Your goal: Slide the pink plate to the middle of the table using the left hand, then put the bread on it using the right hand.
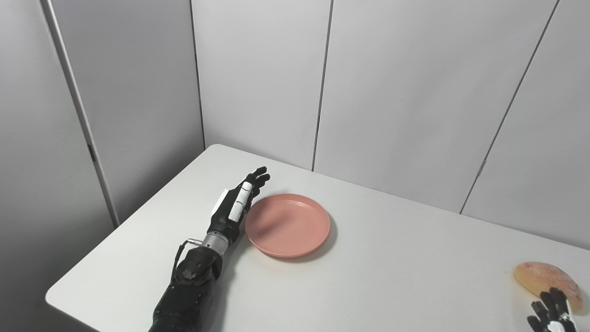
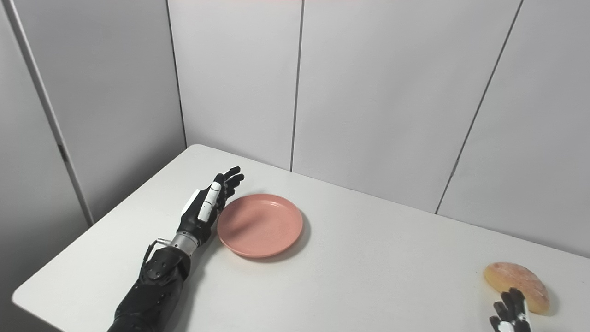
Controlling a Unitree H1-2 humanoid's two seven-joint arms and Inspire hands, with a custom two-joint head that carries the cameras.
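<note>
- Fingers (image 1: 255, 179) of the left hand (image 1: 233, 206) stretch out straight, open, its edge against the left rim of the pink plate (image 1: 287, 224).
- Round, shallow and plain, the plate lies flat on the white table (image 1: 392, 258), left of centre.
- Bread (image 1: 544, 278), a pale golden half-round, lies near the right edge, long axis running from far-left to near-right.
- Right hand (image 2: 510, 315) fingertips spread apart, holding nothing, just before the bread.
</note>
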